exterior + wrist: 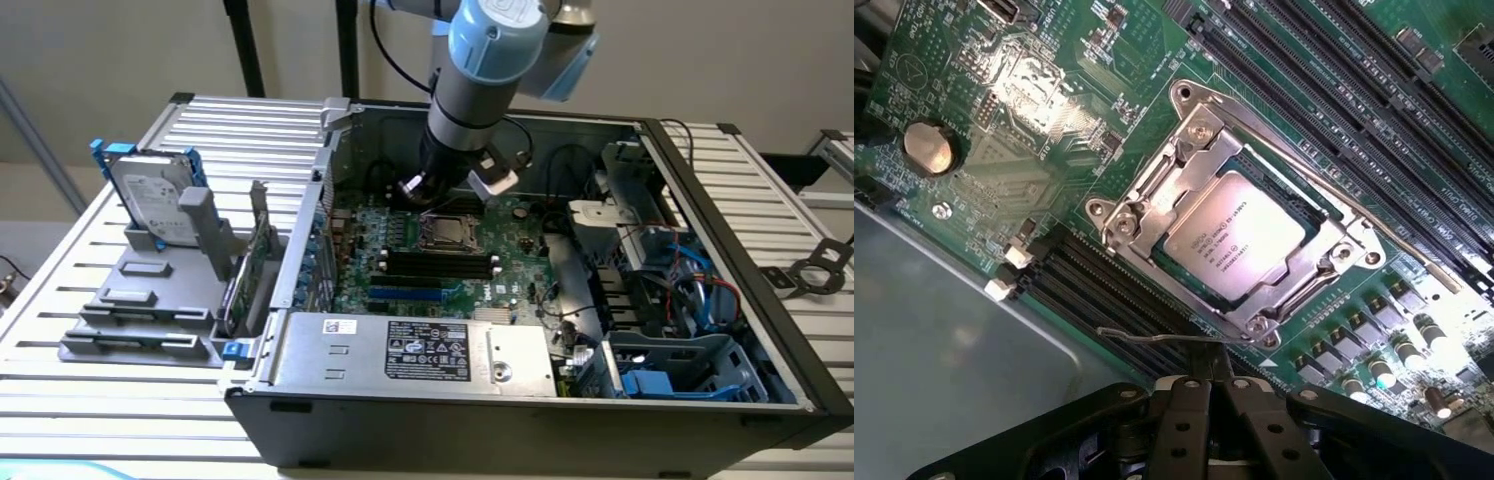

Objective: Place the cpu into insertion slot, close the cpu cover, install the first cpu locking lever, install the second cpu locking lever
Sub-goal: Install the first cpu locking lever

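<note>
Just ahead of the gripper tips, slightly beyond them: cpu, seated flat in the socket. Small square chip, silvery-grey metal top, faint printed lines across it, glare on one part. Framed by the cpu cover, down over the chip's edges, with the metal top showing through its open middle. Thin shiny silver frame, screw heads at the corners.

On the socket side away from the gripper: far locking lever, a long wire lying along the socket edge. On the side toward the gripper: near locking lever, a thin wire running crosswise right at the fingertips. Cannot tell whether touching.

Gripper fingers pressed fully together, nothing visibly clamped between them.

Between fingertips and socket: black memory slots. Farther out from the gripper, a round coin battery on the green motherboard.

Seen from the exterior view: gripper down inside the open computer case, right over the socket. Silver labelled box well apart from the gripper, at the case's front edge. Hard drive upright in a grey rack outside the case, far off on the exterior view's left.
</note>
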Motion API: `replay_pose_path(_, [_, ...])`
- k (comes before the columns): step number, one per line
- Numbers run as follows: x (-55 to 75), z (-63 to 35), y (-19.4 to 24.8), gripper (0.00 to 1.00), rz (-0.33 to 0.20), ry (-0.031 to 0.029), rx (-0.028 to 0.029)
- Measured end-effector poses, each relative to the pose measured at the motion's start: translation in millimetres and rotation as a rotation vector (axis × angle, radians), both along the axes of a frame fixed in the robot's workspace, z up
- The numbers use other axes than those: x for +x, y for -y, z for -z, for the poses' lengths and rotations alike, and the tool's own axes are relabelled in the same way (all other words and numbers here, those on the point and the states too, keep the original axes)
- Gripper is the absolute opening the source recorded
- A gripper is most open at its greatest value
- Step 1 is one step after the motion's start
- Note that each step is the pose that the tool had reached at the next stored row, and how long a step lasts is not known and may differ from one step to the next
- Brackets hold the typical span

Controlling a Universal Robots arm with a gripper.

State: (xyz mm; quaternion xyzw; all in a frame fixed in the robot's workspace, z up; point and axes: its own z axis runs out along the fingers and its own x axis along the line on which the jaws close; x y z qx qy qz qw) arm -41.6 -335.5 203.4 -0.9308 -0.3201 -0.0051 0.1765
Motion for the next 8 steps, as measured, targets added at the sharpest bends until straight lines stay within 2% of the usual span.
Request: replay_pose_path(8, [4.2, 0.3, 0.8, 0.11, -0.001, 0.0001, 0.0001])
